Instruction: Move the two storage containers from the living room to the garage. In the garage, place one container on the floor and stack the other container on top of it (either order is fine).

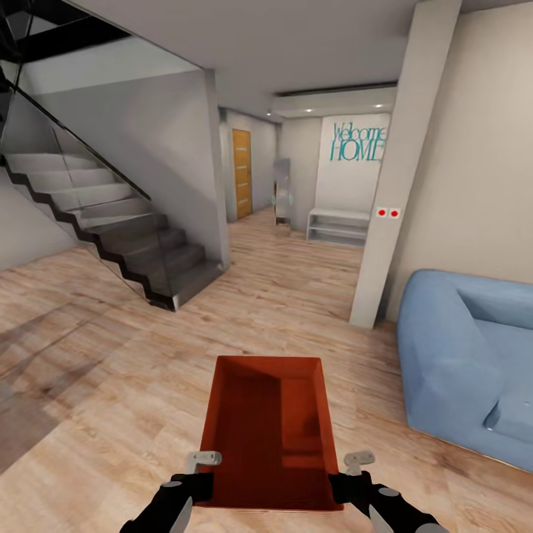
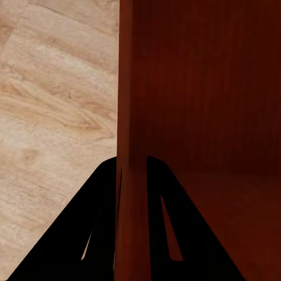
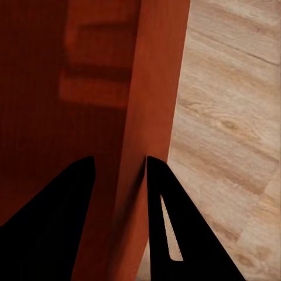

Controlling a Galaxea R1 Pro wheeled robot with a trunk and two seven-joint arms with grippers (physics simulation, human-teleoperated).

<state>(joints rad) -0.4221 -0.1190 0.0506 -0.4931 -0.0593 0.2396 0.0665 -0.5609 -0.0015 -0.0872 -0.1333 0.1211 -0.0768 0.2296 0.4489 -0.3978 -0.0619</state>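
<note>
Both my grippers sit closest, at the near end of the orange-red storage container [image 1: 270,422] that I carry in front of me above the wood-plank floor [image 1: 111,385]. My left gripper [image 1: 194,485] pinches the bin's left side wall, one finger inside and one outside, as the left wrist view shows with the wall [image 2: 130,175] running straight up between the dark fingers. My right gripper [image 1: 354,485] pinches the right side wall [image 3: 149,117] likewise. I am in the living room with the blue sofa [image 1: 459,355] to my right, a staircase [image 1: 118,237] to my left and a hallway with an orange door [image 1: 242,172] ahead.

I judge the bin stiff and fairly light, being empty and topless. Its thin straight walls are the natural places to grip, though the faces look smooth enough to slip. Holding only at the near end, I expect the far end to want to droop, so both pinches must stay firm and level.
</note>
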